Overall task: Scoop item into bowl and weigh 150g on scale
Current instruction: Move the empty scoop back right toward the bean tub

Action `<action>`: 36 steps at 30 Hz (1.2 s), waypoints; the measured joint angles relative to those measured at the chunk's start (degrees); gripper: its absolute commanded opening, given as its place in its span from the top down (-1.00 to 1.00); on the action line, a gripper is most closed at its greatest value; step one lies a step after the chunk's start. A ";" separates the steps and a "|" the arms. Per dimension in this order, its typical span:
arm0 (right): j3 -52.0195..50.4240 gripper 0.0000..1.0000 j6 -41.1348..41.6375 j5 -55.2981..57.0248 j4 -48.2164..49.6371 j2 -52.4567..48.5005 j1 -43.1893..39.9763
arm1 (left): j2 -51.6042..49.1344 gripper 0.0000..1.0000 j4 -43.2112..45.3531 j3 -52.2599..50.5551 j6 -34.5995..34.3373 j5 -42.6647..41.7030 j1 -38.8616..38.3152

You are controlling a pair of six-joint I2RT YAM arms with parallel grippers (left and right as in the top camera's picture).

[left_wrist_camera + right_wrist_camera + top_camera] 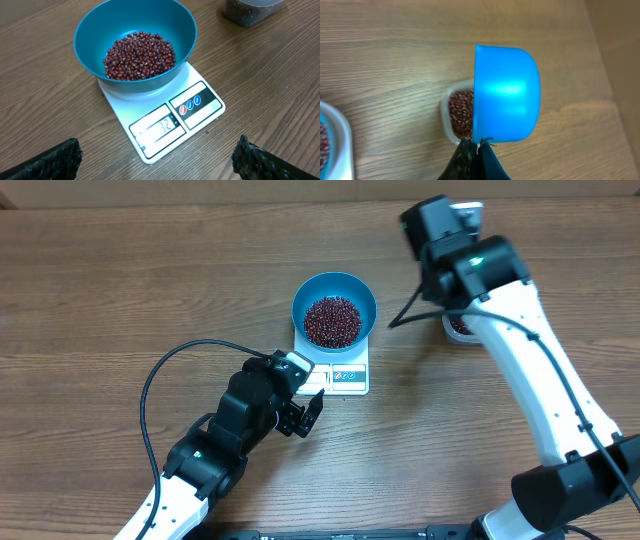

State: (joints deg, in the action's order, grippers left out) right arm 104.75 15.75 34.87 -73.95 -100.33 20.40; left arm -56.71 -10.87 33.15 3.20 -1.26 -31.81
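**A:** Where are the beans found?

**B:** A heap is seen in the bowl, which is set on the scale. More are seen in the clear tub.

**A:** What is held?

**B:** The blue scoop is pinched tight at its near end by the right gripper. Nothing is held by the left gripper. Its fingers are spread wide just in front of the scale.

**A:** Which way should the scoop be moved?

**B:** The tub is right under the scoop, so a dip down is likely needed first. The bowl is off to its left, near but apart.
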 measured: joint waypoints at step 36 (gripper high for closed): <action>-6.54 0.93 0.52 -4.61 -0.90 -18.78 -9.42 | 0.00 -0.99 -0.02 0.00 0.00 0.00 0.00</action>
State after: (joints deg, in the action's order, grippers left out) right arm 98.21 16.27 30.26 -74.85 -119.11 10.98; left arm -56.71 -10.90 33.15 3.20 -1.26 -31.81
